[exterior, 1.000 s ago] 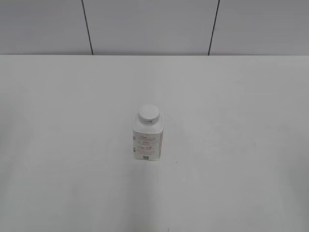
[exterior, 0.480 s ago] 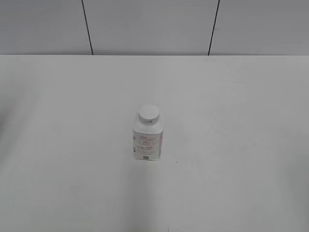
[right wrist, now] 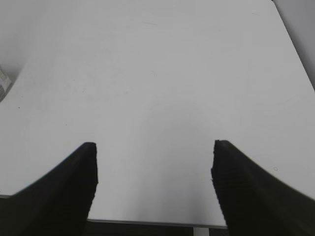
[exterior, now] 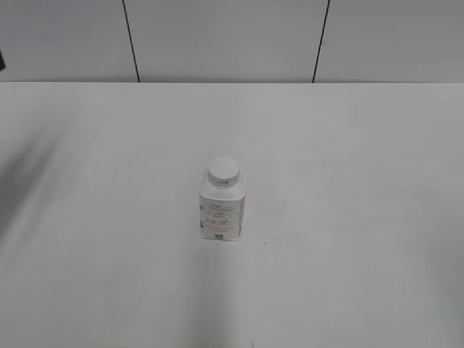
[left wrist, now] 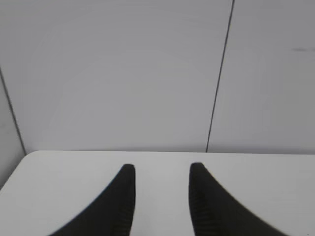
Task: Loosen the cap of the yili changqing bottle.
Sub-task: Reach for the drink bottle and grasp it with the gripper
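Note:
The yili changqing bottle, small, squarish and white with pink-red print, stands upright in the middle of the white table. Its white round cap sits on top. Neither gripper shows beside it in the exterior view. My left gripper is open and empty, above the table and facing the back wall; the bottle is out of that view. My right gripper is wide open and empty above the table's near edge. A corner of the bottle shows at the far left of the right wrist view.
A grey panelled wall with dark seams stands behind the table. A dark bit of arm shows at the left edge of the exterior view, with a shadow on the table's left side.
The shadow on the table's left side has grown and darkened, and a dark bit of arm has come in at the left edge. The bottle has not moved.

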